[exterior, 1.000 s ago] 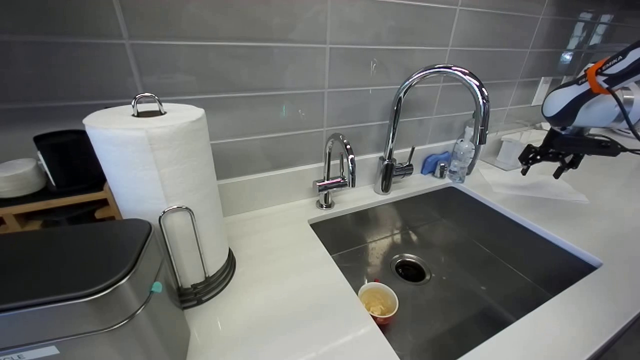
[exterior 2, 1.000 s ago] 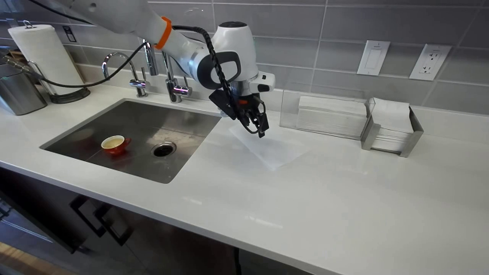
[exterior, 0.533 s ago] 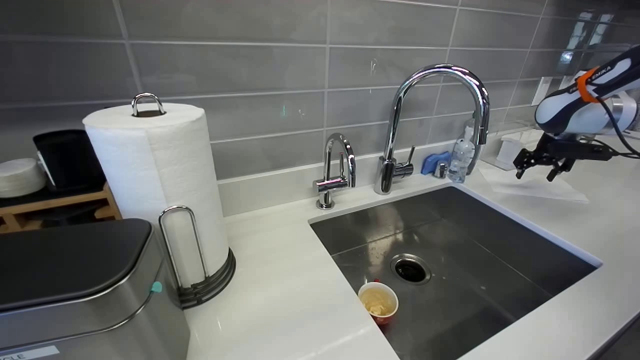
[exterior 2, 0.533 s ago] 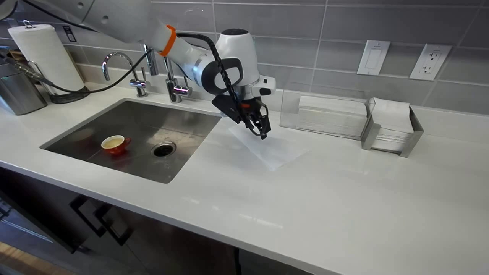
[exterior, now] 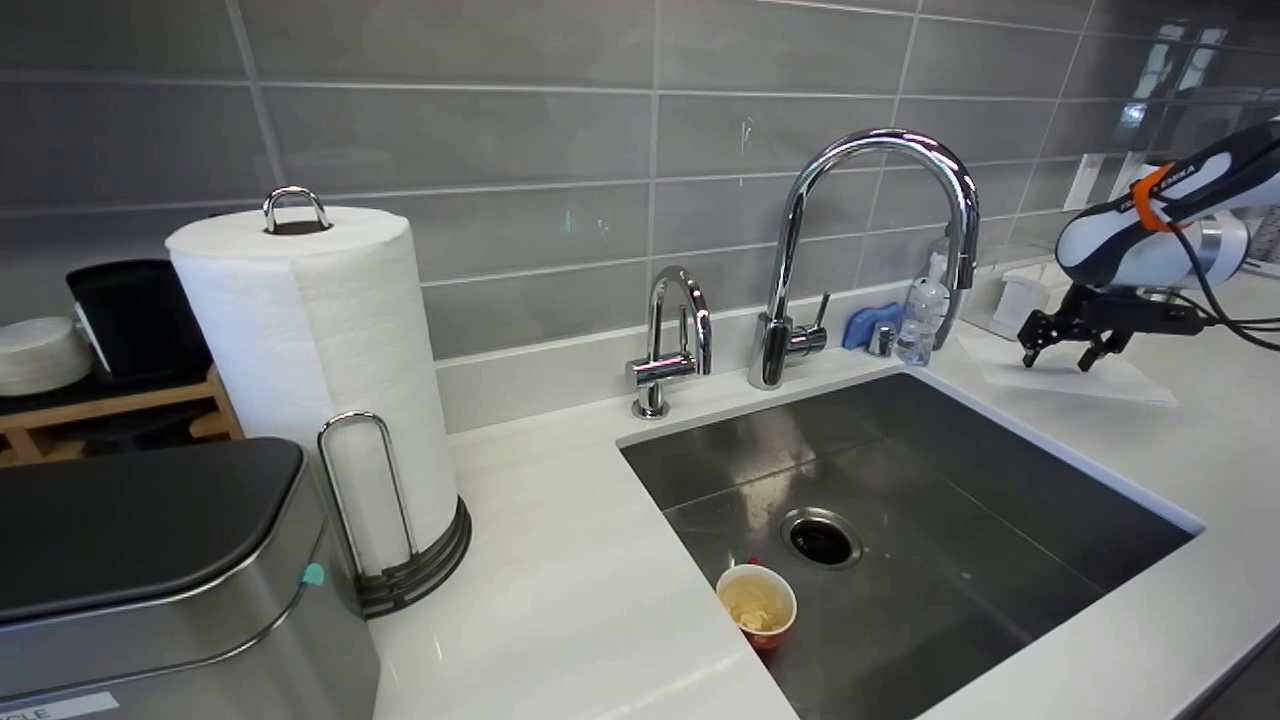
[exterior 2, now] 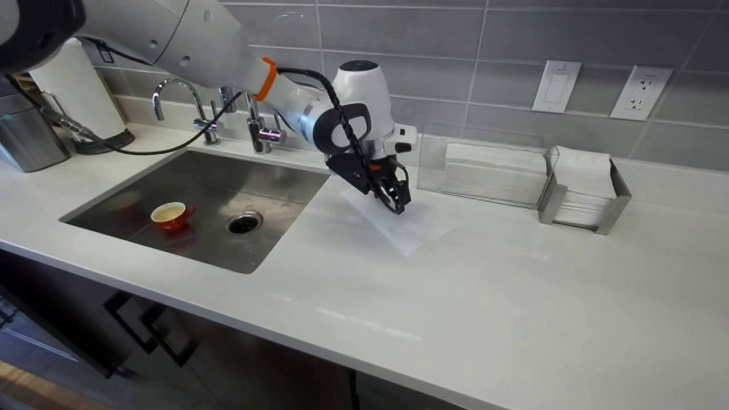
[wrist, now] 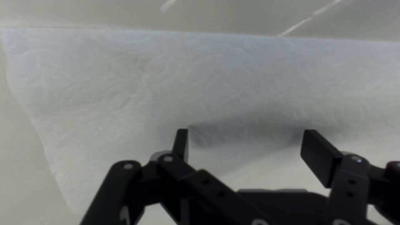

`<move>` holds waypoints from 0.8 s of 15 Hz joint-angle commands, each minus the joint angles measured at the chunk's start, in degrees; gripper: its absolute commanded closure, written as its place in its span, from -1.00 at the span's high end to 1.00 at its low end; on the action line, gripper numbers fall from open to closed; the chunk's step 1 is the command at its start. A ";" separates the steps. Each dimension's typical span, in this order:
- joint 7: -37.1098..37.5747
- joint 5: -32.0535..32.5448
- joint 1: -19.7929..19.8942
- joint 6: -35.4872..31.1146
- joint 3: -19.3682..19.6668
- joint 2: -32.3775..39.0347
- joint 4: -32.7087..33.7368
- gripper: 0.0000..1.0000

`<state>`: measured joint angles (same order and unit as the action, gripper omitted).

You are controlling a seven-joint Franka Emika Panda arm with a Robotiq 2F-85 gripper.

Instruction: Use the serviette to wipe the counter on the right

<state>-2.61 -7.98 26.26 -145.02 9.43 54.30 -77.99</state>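
The serviette (exterior 2: 424, 230) is a thin white sheet lying flat on the glossy white counter (exterior 2: 512, 313), beside the sink; it also shows in an exterior view (exterior: 1125, 382). It fills most of the wrist view (wrist: 93, 90), with the counter (wrist: 18, 162) along its left side. My gripper (wrist: 247, 137) is open, its two black fingers wide apart with nothing between them. In both exterior views the gripper (exterior: 1057, 362) (exterior 2: 397, 208) points down, low over the serviette. A shadow falls on the sheet between the fingertips; whether they touch it I cannot tell.
The steel sink (exterior 2: 296, 196) with a red cup (exterior 2: 171, 216) lies beside the serviette. Behind are a clear holder of folded towels (exterior 2: 492, 173), a napkin holder (exterior 2: 584, 188), a soap bottle (exterior: 922, 318) and a tall faucet (exterior: 790, 270). A paper towel roll (exterior: 310, 380) stands beyond the sink.
The arm and gripper have come down towards the serviette, shifting slightly left in one exterior view and slightly right in the other. The serviette has not moved.
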 commanded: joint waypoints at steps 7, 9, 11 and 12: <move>3.54 0.64 -0.11 8.94 1.56 1.85 4.68 -0.70; 4.02 0.65 -0.02 11.72 1.75 1.62 5.03 -0.98; 4.42 0.49 0.21 14.13 1.81 1.96 5.86 -1.00; 4.58 0.46 0.27 15.42 1.84 2.08 6.15 -1.00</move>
<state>0.45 -7.94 26.42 -133.57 10.81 55.11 -73.48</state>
